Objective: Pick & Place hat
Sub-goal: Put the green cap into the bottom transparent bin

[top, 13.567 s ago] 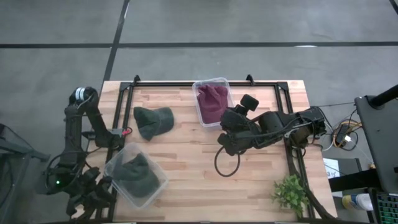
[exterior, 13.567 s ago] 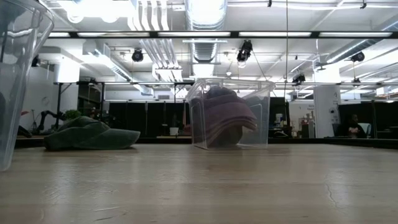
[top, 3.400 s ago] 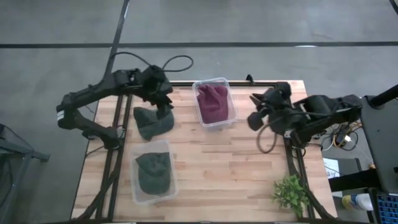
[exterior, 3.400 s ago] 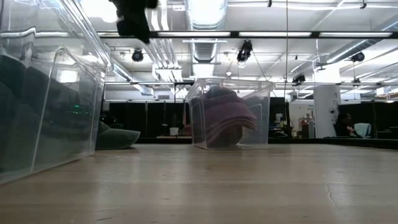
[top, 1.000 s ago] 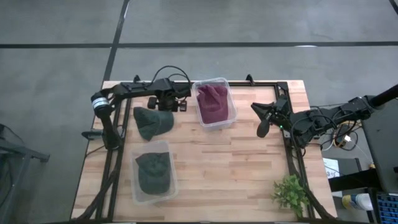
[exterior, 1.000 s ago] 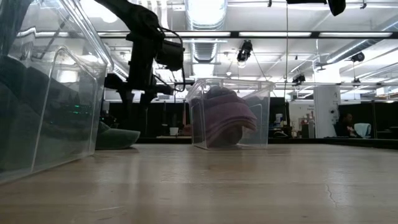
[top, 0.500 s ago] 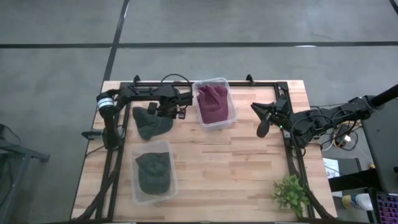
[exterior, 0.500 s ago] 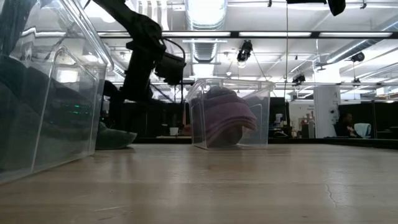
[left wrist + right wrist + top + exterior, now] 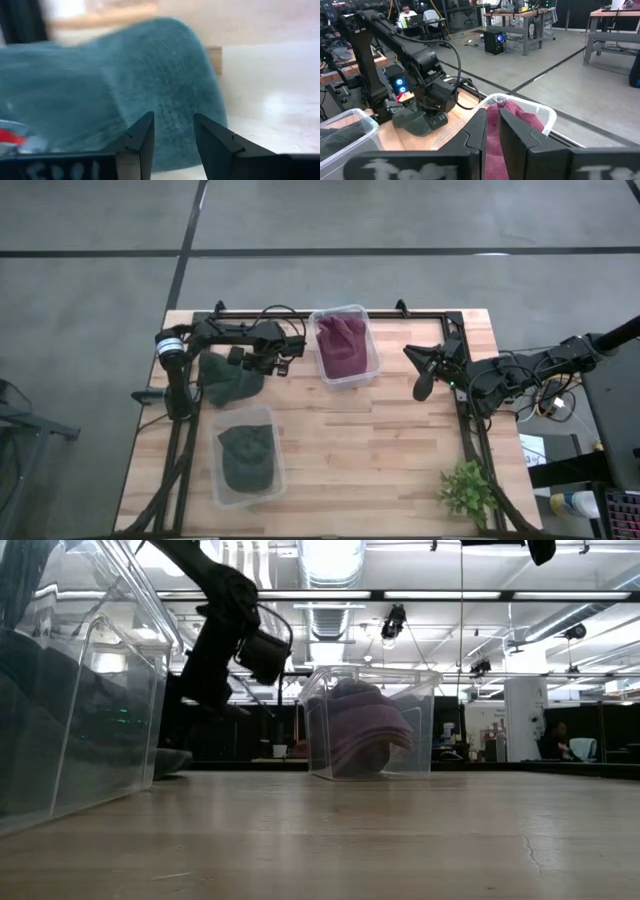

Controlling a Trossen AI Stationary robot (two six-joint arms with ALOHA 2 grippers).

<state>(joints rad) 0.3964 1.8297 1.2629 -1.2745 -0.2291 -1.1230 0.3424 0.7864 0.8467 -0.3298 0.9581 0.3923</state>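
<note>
A dark green hat (image 9: 222, 380) lies flat on the wooden table at the far left; it also shows in the left wrist view (image 9: 125, 75) and the right wrist view (image 9: 410, 122). In the low view the hat (image 9: 172, 760) is mostly hidden behind a clear box. My left gripper (image 9: 246, 363) stands open over the hat's right part, pointing steeply down. My right gripper (image 9: 409, 354) hangs shut in the air near the table's right edge, nothing in it (image 9: 492, 131). My left gripper (image 9: 172, 125) comes at the hat from above, slanting in from the table's right side. Its open fingers (image 9: 142, 135) stand against the hat's rounded right part (image 9: 172, 100), with cloth showing in the gap between them. The hat lies on the table.
A clear box (image 9: 345, 345) holding a maroon hat stands at the far middle, close to the right of my left gripper. Another clear box (image 9: 245, 455) with a dark green hat sits near the front left. A small plant (image 9: 468, 492) stands at the front right corner.
My left gripper has come down toward the hat and moved away from the table's front left corner, tipping more steeply downward while staying open. The hat has slid a little toward the left edge and looks more bunched.
</note>
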